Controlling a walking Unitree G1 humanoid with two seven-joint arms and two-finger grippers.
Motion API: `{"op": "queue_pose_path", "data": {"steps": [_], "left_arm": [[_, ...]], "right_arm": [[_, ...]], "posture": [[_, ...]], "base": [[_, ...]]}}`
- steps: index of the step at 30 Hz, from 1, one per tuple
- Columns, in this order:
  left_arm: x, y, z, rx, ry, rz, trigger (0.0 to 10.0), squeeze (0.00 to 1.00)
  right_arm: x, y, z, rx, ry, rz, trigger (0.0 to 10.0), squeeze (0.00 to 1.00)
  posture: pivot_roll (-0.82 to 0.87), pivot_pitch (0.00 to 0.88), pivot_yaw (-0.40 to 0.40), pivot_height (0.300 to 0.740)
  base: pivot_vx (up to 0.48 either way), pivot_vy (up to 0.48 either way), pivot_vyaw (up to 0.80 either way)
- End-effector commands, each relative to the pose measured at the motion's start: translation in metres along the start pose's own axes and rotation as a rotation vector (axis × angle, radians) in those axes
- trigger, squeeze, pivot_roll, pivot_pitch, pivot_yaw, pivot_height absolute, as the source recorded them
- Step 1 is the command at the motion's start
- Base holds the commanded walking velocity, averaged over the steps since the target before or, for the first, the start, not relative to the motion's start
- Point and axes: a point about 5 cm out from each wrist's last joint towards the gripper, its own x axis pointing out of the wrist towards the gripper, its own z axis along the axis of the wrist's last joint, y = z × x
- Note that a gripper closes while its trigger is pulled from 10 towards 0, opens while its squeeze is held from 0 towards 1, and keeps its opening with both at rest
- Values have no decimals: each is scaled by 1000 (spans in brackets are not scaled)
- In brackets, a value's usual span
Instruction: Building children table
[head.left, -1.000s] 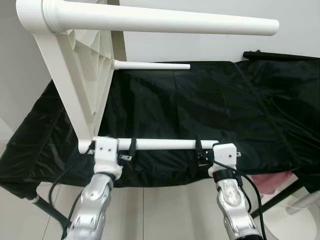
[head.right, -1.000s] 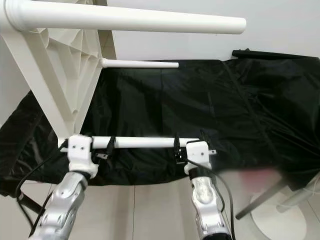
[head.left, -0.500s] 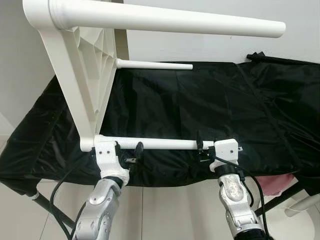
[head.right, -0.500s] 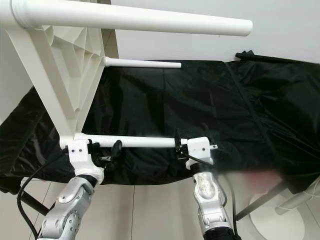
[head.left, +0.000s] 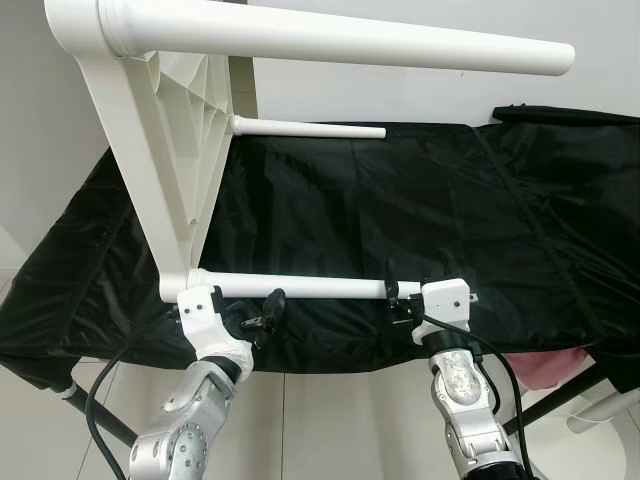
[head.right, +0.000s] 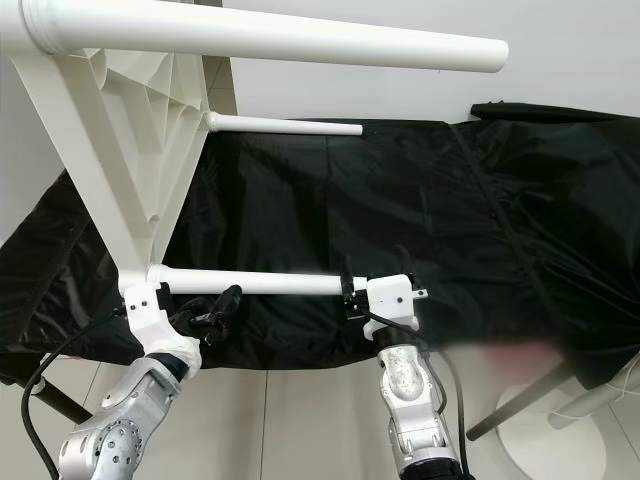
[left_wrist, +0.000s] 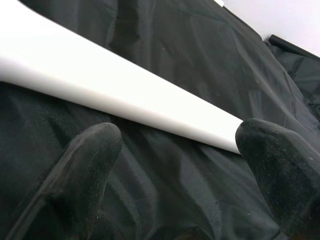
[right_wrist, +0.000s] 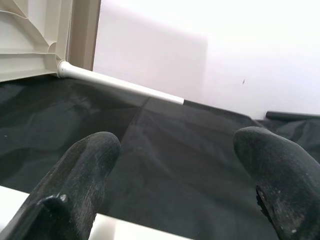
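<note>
2 grippers, left (head.left: 268, 308) and right (head.left: 398, 300), fingers spread at white table leg (head.left: 300, 288), black cloth (head.left: 420, 200) beneath

table (head.left: 160, 150) on its side on cloth (head.left: 420, 210) | tabletop left | legs (head.left: 300, 288) pointing right
</note>
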Motion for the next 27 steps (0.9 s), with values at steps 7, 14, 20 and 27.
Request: {"op": "queue_pose_path", "data": {"steps": [7,14,20,27], "left_arm": [[2,-4,-2,-43,27,-3,10000,0],[5,-6,1,-23,45,-17,10000,0],[8,-7,0,-27,53,-18,10000,0],[14,-9,0,-48,50,-11,10000,0]], "right_arm": [[5,-7,15,-106,-88,-21,10000,0],[17,11,89,-405,-521,72,10000,0],[23,14,111,-502,-673,126,10000,0],[30,15,130,-582,-794,146,10000,0]], "posture": [[18,15,22,740],[13,31,46,740],[8,34,49,740],[2,33,48,740]], "base": [[0,0,0],[0,0,0],[0,0,0],[0,0,0]]}}
